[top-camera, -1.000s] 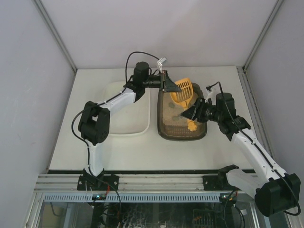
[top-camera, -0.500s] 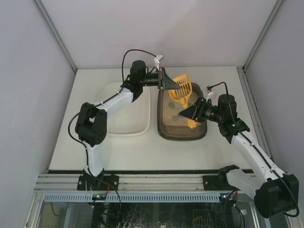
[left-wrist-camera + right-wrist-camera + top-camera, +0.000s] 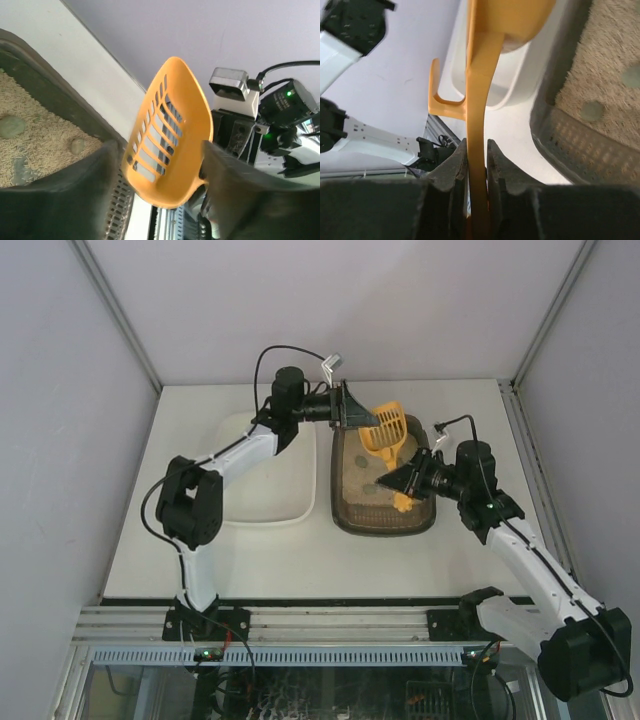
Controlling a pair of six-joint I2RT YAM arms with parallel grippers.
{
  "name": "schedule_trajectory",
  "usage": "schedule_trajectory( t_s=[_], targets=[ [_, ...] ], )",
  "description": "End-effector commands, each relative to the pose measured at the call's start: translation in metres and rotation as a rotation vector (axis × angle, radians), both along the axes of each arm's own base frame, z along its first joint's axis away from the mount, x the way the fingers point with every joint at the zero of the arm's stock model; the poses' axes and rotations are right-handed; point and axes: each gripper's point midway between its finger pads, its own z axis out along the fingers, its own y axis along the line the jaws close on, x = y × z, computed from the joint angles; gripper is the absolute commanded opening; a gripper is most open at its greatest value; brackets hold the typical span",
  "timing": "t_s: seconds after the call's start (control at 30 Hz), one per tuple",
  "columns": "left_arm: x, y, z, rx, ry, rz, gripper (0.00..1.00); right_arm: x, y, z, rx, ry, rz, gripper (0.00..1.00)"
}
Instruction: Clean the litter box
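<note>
Sharing one yellow scoop (image 3: 385,430) between both arms above the litter box (image 3: 385,531).

Standing at mid-table (image 3: 300,560), the dark litter box lies just right of the white tub (image 3: 260,495), with beige litter and a few grey clumps inside. The left arm folds at its elbow, runs its forearm up across the tub, and points its left gripper (image 3: 352,412) rightward over the box's far left corner. Its fingers (image 3: 75,200) stand apart on either side of the scoop's slotted head, close against its edges; whether they press on it cannot be told. The right arm stretches up and leftward from its base, its wrist beside the box's right rim. The right gripper (image 3: 408,478) points left over the litter, its fingers (image 3: 445,180) clamped tight on the scoop's handle (image 3: 476,125).
</note>
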Motion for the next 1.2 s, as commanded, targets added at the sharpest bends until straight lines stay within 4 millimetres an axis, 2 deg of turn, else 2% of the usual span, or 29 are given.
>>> schedule_trajectory(
  t_s=[0.0,0.07,0.17,0.23,0.33,0.37,0.4,0.5,0.6,0.7,0.83,0.97,1.17],
  targets=[
    [-0.019,0.017,0.052,-0.031,-0.050,0.023,0.98,0.002,-0.023,-0.008,-0.121,0.050,-0.160,0.00],
    [-0.013,0.029,0.057,0.021,-0.085,0.122,1.00,-0.005,-0.034,-0.019,-0.203,0.123,-0.168,0.00],
    [0.016,0.068,0.057,0.141,-0.148,0.398,1.00,-0.015,-0.042,-0.037,-0.291,0.210,-0.144,0.00],
    [0.028,0.089,0.056,0.220,-0.142,0.557,1.00,-0.017,-0.044,-0.048,-0.322,0.243,-0.127,0.00],
    [0.039,0.124,0.035,0.397,-0.031,0.787,1.00,-0.010,-0.041,-0.059,-0.358,0.291,-0.080,0.00],
    [0.041,0.137,0.030,0.434,-0.006,0.857,1.00,-0.005,-0.039,-0.069,-0.382,0.333,-0.056,0.00],
    [0.033,0.136,0.026,0.459,0.012,0.892,1.00,0.000,-0.038,-0.075,-0.407,0.364,-0.038,0.00],
    [0.025,0.154,0.010,0.465,0.100,1.042,1.00,0.015,-0.037,-0.093,-0.503,0.440,-0.003,0.00],
    [0.016,0.151,-0.017,0.471,0.182,1.072,1.00,0.033,-0.040,-0.107,-0.624,0.464,-0.023,0.00],
    [0.009,0.141,-0.045,0.478,0.253,1.060,1.00,0.047,-0.036,-0.112,-0.671,0.472,-0.026,0.00],
    [-0.002,0.119,-0.063,0.442,0.336,0.978,1.00,0.052,-0.027,-0.119,-0.700,0.495,-0.004,0.00],
    [-0.006,0.109,-0.065,0.420,0.369,0.938,0.99,0.050,-0.017,-0.128,-0.715,0.513,0.025,0.00],
    [-0.004,0.128,-0.041,0.394,0.261,0.985,0.98,0.051,-0.015,-0.139,-0.774,0.521,0.031,0.00]
  ],
)
